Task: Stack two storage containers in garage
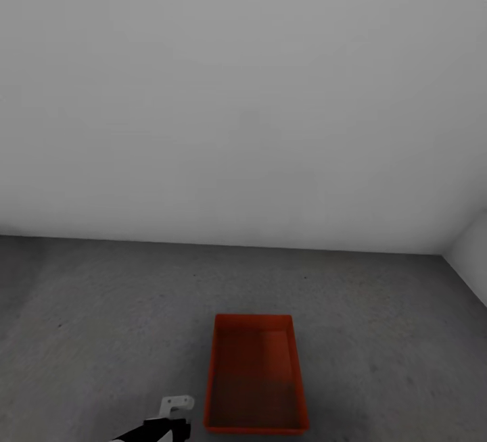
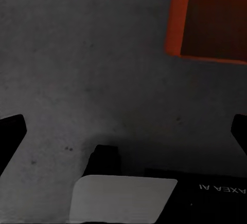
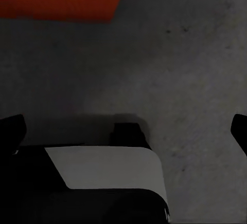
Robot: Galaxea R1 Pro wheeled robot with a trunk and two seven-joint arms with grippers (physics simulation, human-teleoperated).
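At the left of the head view, the dark grey, faintly mottled concrete floor (image 1: 101,307) of the garage is lying bare under a plain pale grey wall (image 1: 237,90). Low down, the black-and-white left arm (image 1: 166,422) is poking into view just beside the box, apart from it. In its wrist view the left end effector (image 2: 123,131) is standing wide, its dark fingertips (image 2: 11,131) sitting at the two edges of the frame with only concrete between them.

Right of the arm, one orange-red rectangular topless storage container (image 1: 256,374) with thin plain walls is resting flat on the concrete, and a corner of it is showing in the left wrist view (image 2: 211,18). Whether a second box is nested inside it is hard to judge; the renders are too dim to separate two rims.

In the right wrist view the right end effector (image 3: 123,131) is likewise gaping wide and holding nothing, with an orange wall (image 3: 56,0) lying ahead of it.

The main risk, as I judge it, is that either arm swings low and clips a thin wall, skidding the light box across the floor. If a second box is being brought here, lowering it off-square could leave it perched on a rim, tilted and likely to slide off.
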